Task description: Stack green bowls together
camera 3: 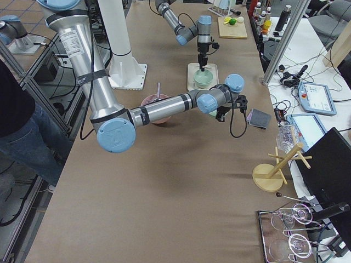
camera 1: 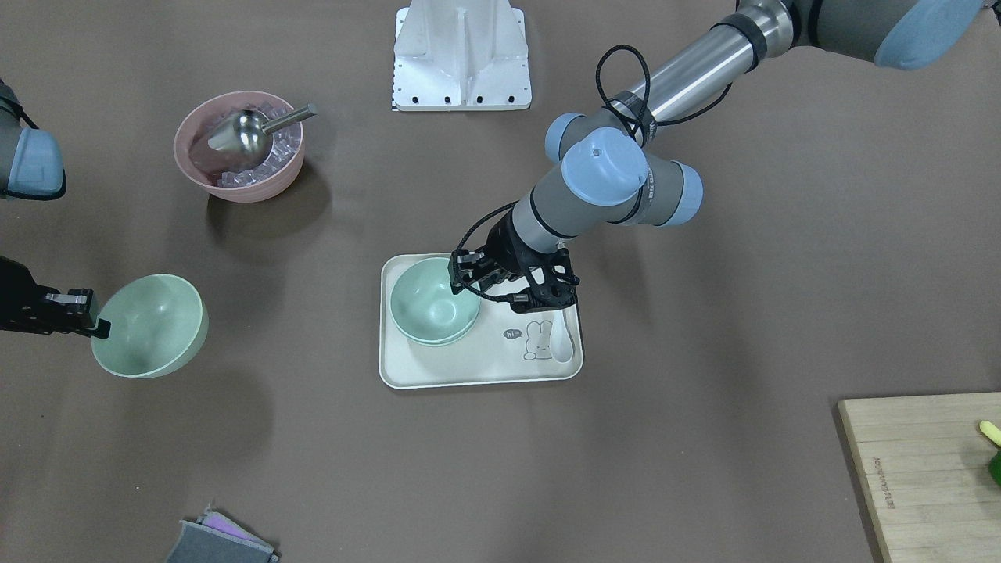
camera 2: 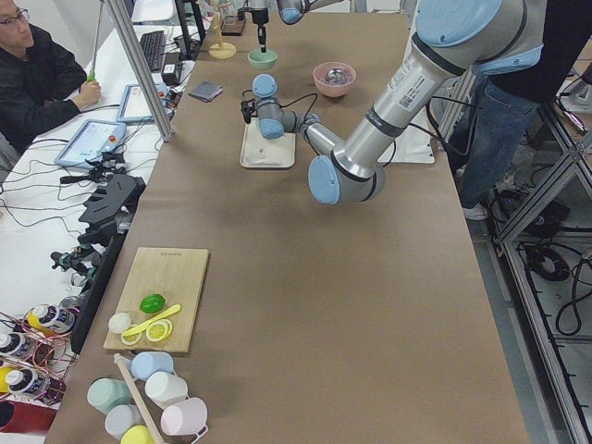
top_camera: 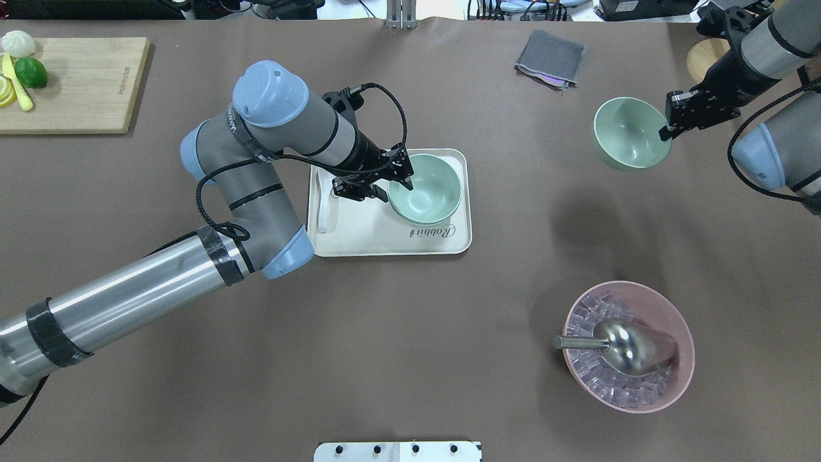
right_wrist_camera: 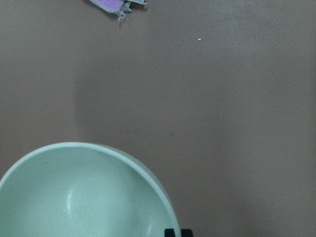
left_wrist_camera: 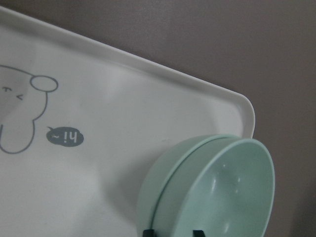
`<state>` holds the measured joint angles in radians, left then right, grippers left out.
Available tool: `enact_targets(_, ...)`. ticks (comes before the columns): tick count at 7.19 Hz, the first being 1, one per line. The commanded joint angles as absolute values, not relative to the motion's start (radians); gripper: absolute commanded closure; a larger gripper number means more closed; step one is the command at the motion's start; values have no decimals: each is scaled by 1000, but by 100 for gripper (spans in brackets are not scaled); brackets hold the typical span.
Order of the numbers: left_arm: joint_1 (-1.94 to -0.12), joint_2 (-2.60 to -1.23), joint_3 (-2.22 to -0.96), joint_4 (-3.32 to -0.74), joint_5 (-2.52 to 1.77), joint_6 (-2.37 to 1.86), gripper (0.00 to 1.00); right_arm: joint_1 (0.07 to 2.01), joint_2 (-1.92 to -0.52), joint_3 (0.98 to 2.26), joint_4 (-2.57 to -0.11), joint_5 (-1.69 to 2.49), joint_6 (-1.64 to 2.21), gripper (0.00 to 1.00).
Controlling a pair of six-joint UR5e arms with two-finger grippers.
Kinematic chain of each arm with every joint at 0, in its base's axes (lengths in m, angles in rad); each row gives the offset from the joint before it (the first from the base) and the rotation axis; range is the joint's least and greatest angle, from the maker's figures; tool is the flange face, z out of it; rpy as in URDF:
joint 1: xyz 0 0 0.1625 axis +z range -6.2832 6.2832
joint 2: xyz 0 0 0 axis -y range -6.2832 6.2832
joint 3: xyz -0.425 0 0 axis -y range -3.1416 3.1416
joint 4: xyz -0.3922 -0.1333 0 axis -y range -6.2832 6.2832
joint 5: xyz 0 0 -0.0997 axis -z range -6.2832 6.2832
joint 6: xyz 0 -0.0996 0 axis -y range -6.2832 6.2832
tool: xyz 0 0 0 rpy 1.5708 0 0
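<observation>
bowls: nested green bowls (top_camera: 428,191) sit on the tray (top_camera: 359,239); third green bowl (top_camera: 630,131) held aloft, well apart from tray on robot's right | left gripper (top_camera: 399,174): fingers spread astride the nested rim | right gripper (top_camera: 666,132): pinching third bowl's rim | handling: probably light, stiff, smooth plastic; a rim pinch suits, though the bowl may tilt

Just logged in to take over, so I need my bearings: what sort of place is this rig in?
Most likely a robotics lab, not a kitchen: a seated operator beside teach pendants on a cable-strewn side bench, and aluminium framing around the brown table.
</observation>
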<state>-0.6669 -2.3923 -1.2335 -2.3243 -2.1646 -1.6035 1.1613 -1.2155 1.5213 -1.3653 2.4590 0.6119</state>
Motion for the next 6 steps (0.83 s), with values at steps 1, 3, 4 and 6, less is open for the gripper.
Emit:
enact_targets(1,-667,-2390,-1241,-2321,-2164,-1605,2,1161,-1215,1520,-1365,2459,612,100)
enact_targets(3,-667,-2390,-1241,-2319,-2164,-1605,2,1161,-1215,1522,-1365,2459,612,100)
enact_targets(4,-669,-2391,-1243,-2316,-2164,-1609,2,1164,-1183,1525,-1379,2464,614,100)
enact_targets(6,-731,-2390,-1282,-2240,-2195,-1600,2,1166,-1134,1558,-1429,2496,682,100)
